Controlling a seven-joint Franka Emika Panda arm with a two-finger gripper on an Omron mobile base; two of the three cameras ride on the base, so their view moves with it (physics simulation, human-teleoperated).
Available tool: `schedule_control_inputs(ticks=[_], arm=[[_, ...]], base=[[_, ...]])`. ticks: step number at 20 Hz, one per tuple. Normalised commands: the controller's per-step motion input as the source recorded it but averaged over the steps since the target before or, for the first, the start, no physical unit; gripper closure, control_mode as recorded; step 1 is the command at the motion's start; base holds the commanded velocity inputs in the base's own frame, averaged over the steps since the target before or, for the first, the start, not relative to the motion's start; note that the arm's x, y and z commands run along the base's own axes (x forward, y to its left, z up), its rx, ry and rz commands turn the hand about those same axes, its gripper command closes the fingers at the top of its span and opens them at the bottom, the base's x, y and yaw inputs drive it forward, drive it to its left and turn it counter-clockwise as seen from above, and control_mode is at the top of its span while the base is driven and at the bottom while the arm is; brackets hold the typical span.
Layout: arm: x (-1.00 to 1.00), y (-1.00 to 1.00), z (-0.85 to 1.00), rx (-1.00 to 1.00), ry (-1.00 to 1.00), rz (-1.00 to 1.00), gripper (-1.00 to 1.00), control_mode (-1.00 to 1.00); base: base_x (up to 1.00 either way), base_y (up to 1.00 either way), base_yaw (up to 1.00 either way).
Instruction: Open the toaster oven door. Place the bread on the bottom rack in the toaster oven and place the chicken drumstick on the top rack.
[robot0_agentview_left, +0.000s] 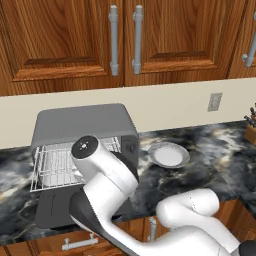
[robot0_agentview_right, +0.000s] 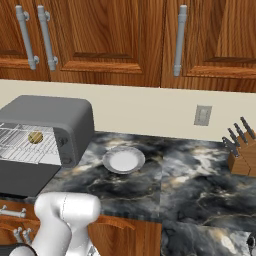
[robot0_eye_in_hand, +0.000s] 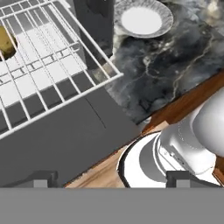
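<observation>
At the hand view's upper left edge, the bread (robot0_eye_in_hand: 6, 42) lies under a pulled-out rack (robot0_eye_in_hand: 52, 65), well up and left of the gripper (robot0_eye_in_hand: 111, 178), whose jaws stand wide and empty above the lowered door (robot0_eye_in_hand: 65, 140). Folded low before the oven (robot0_agentview_left: 85, 125), the arm's elbow hides much of the opening in the left base view. From the right base view, the roll shows behind the wires, with an empty plate (robot0_agentview_right: 123, 160) beside the oven.
</observation>
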Motion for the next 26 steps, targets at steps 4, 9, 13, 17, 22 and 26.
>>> schedule_control_inputs(ticks=[4, 9, 13, 17, 22, 26], arm=[[-0.13, -0.46, 0.24, 0.00, 0.07, 0.32, -1.00, -1.00], [-0.14, -0.36, 0.35, 0.00, 0.15, 0.22, -1.00, -1.00], [-0.08, -0.27, 0.35, 0.00, 0.17, 0.18, -1.00, -1.00], [-0.13, -0.29, 0.26, 0.00, 0.05, 0.18, -1.00, -1.00], [-0.01, -0.40, 0.02, 0.00, 0.00, 0.21, -1.00, -1.00], [0.00, -0.27, -0.03, 0.00, 0.00, 0.17, -1.00, -1.00]], base=[[0.00, 0.00, 0.00], [0.00, 0.00, 0.00], [0.00, 0.00, 0.00], [0.00, 0.00, 0.00], [0.00, 0.00, 0.00], [0.00, 0.00, 0.00]])
